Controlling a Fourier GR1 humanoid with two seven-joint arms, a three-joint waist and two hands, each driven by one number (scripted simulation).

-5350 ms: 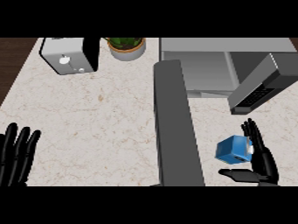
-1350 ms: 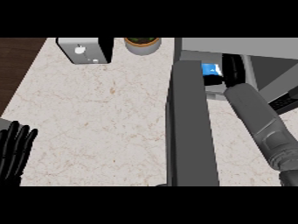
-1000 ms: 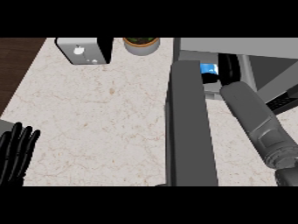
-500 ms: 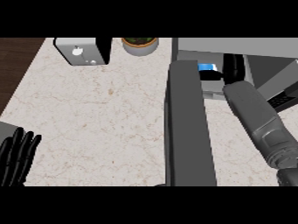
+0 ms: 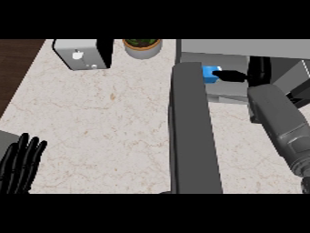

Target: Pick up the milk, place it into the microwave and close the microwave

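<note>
The blue milk carton [image 5: 210, 74] stands inside the open microwave [image 5: 251, 46] at the top right, near the left side of its cavity. My right hand [image 5: 252, 75] is inside the cavity just right of the carton, and a straight finger [image 5: 228, 73] touches the carton's side. The grey right forearm [image 5: 281, 127] runs down from the hand to the lower right. The microwave's door [image 5: 194, 136] hangs open as a long grey slab towards me. My left hand [image 5: 19, 168] rests open at the lower left, fingers up.
A white and black appliance [image 5: 83, 53] and a potted plant [image 5: 142, 47] stand at the back of the marble counter [image 5: 97, 118]. The counter's left edge meets dark wood [image 5: 3, 77].
The milk went from the counter into the microwave with my right hand. Over the last second the carton sits slightly further left, the hand has drawn right of it, and my left hand has sunk lower.
</note>
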